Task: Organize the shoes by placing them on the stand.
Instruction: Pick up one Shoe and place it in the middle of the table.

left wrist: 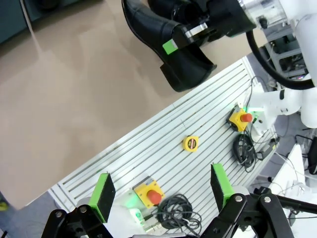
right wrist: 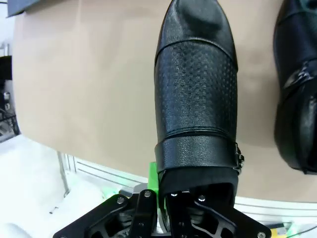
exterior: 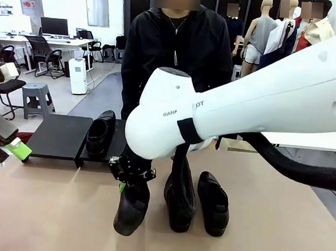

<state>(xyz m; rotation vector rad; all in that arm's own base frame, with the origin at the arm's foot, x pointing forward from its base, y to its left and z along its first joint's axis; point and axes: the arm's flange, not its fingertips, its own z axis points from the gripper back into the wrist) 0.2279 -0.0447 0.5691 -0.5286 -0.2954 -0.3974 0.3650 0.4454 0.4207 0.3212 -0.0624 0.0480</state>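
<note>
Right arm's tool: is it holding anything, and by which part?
Yes: the right tool pinches a black shoe by the heel edge of its opening.

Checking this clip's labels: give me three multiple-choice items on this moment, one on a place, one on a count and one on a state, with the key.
1. The held shoe in the right gripper is:
A) between the other shoes
B) on the robot's left of the two shoes standing on the table
C) in the person's hands

2. Shoes seen on the stand:
A) none
B) one
C) three

3. The left gripper has its jaws:
A) shut on a shoe
B) shut on nothing
C) open

Key:
1 B, it hangs toe-down beside that pair in the front view.
2 B, a single shoe lies on the black top.
3 C, its green pads stand wide apart with nothing between them.
</note>
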